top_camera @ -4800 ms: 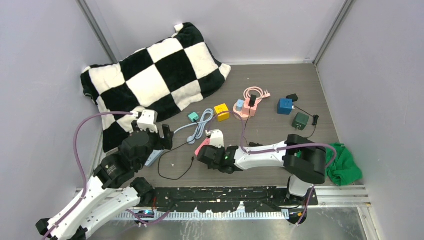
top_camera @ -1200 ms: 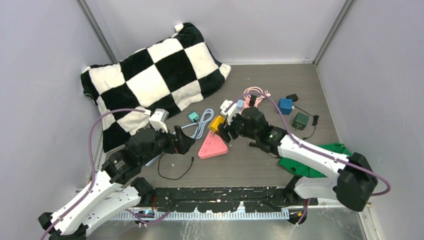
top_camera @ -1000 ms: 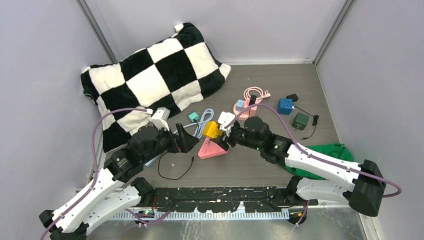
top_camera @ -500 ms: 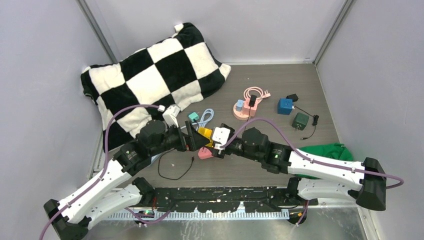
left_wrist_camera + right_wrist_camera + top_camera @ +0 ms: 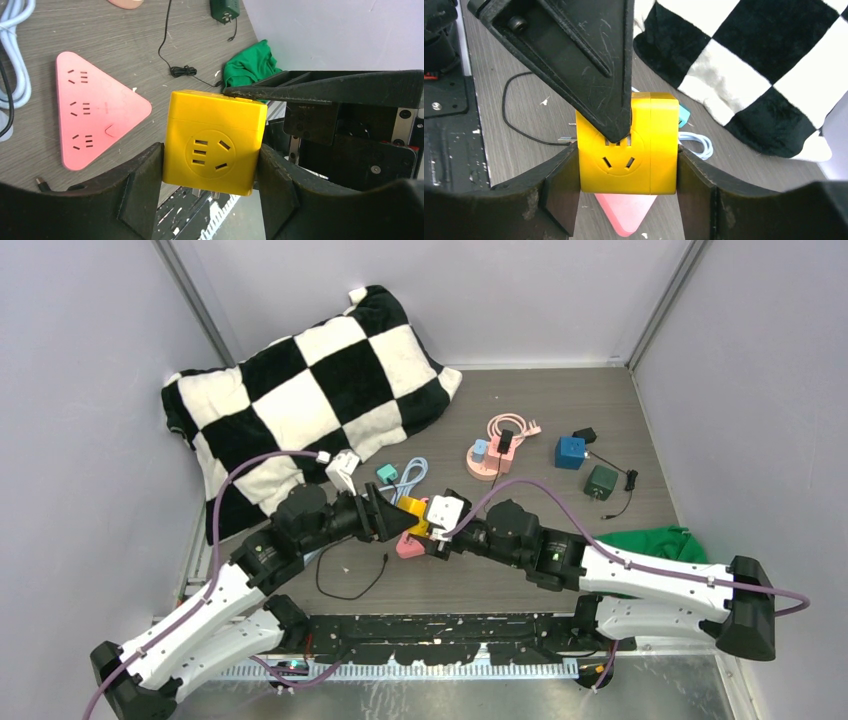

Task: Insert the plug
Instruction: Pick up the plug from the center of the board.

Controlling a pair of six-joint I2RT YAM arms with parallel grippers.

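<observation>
Left tool (image 5: 210,162) and right tool (image 5: 628,167) each pinch the yellow plug cube (image 5: 412,508), raised near the pink strip (image 5: 90,107) on the desk (image 5: 560,400); I judge it light, rigid, slick plastic, best held by flat sides, prongs seemingly underneath.

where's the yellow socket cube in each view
top external: yellow socket cube near centre, above the pink triangular power strip
left wrist: cube centred, between the jaws
right wrist: cube centred, between the jaws
shared landmark: the pink strip, left of the cube in left wrist, below it in right wrist
</observation>
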